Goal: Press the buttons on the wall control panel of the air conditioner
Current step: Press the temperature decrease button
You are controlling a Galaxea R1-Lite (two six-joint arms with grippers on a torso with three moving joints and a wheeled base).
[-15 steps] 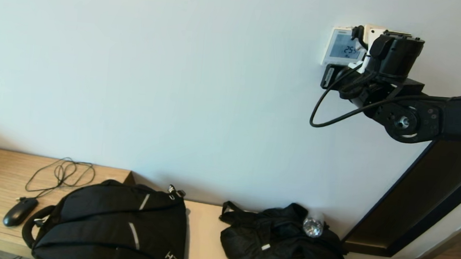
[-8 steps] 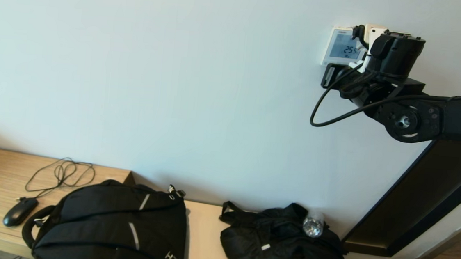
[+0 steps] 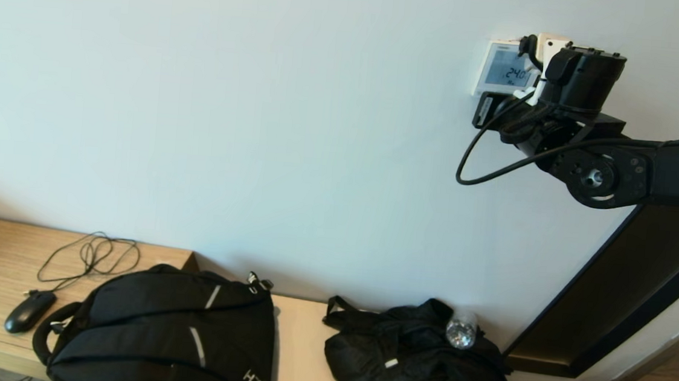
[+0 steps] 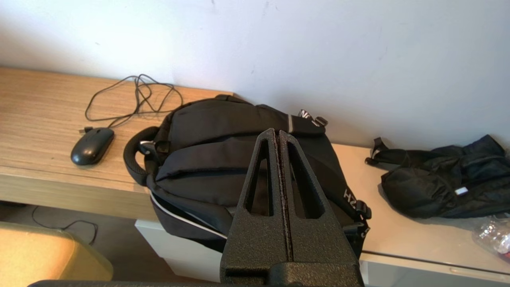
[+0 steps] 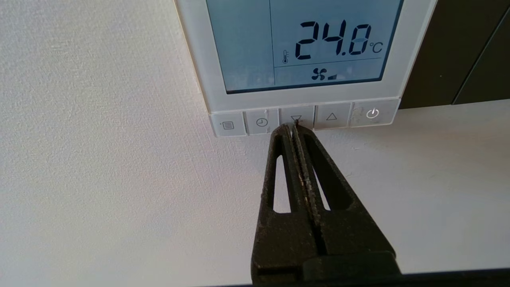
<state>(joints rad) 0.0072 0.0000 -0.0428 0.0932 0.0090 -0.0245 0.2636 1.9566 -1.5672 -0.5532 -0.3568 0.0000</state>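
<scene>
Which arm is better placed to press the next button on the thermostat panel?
Right. The right gripper, shut, has its tips at the down-arrow button of the control panel. The left gripper is shut, held back from the black backpack.

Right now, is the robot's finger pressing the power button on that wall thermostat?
No. In the right wrist view the right gripper, fingers shut, touches the down-arrow button; the power button sits two places along.

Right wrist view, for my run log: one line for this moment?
right gripper shut | tips on down button | screen reads 24.0 | left gripper shut
</scene>
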